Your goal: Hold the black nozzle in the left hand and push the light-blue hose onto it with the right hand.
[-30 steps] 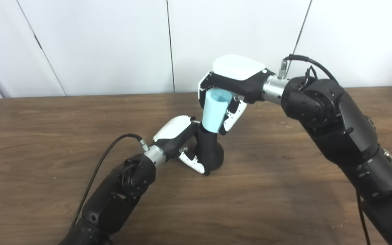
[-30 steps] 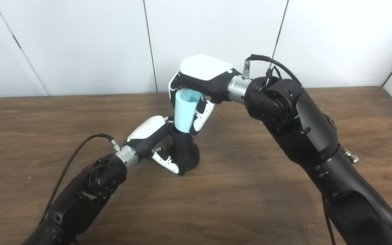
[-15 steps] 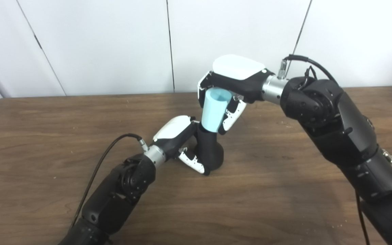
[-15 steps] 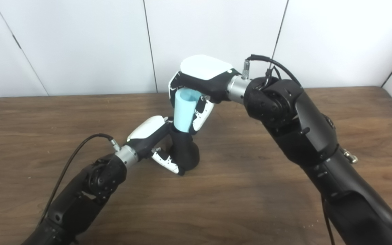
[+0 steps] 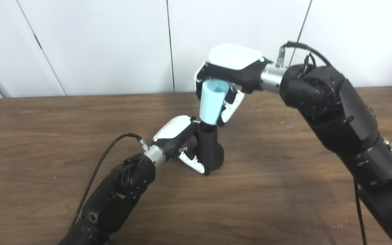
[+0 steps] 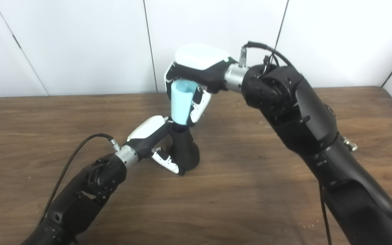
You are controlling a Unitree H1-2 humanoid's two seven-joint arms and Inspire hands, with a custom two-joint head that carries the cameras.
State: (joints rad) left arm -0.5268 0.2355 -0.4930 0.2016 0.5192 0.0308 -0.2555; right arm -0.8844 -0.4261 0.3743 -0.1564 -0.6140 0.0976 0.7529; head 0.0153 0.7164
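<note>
Left hand (image 5: 182, 143) clamped on black nozzle (image 5: 210, 149), standing on surface (image 5: 284, 190). Right hand (image 5: 228, 85) clamped on light-blue hose (image 5: 211, 103), not seated; held just above the nozzle's open top.

we see hose (image 5: 211, 103): light blue | nozzle (image 5: 210, 149): black | our hands: left hand (image 5: 179, 136), right hand (image 5: 231, 73), white shells over black | our fingers (image 5: 192, 162): white, black dots | desk (image 5: 46, 129): dark brown wood grain | wall (image 5: 97, 41): white panels
</note>
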